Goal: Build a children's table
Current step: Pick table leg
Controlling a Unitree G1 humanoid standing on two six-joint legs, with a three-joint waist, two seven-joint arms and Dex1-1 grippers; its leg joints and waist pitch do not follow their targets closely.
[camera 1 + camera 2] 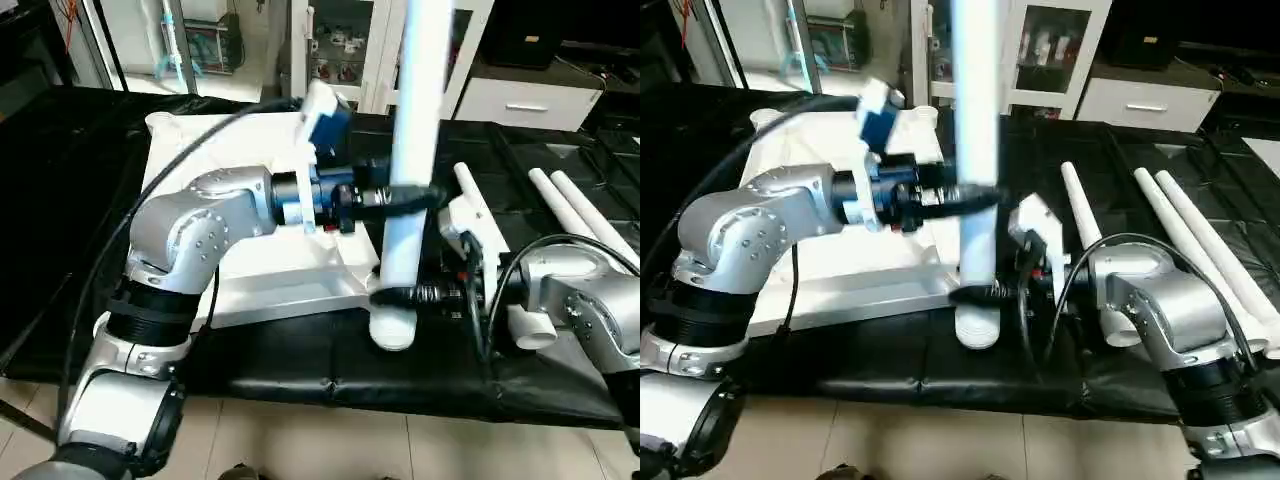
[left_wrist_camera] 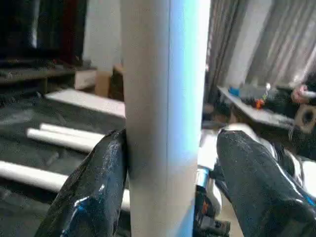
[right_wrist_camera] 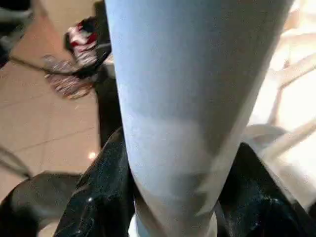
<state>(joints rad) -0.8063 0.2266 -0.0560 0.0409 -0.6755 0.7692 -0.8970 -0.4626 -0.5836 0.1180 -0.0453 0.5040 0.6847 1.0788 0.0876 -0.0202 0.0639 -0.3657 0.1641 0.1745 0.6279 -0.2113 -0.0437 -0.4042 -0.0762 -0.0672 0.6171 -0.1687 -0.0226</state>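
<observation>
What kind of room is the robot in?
Probably a lab or workshop. There's a work table draped in black, glass-door cabinets behind it, and another cluttered table further off.

White plastic parts on black cloth, silver arms, glossy black fingers

The upright leg [image 1: 418, 150] at frame centre is plain white, as are the tabletop [image 1: 250, 270] at left and the loose legs [image 1: 580, 215] at right; the work table's drape [image 1: 300, 365] is black, the forearms [image 1: 200, 225] silver with a blue wrist block [image 1: 325, 125], and the floor [image 1: 330, 445] pale beige tile.
</observation>
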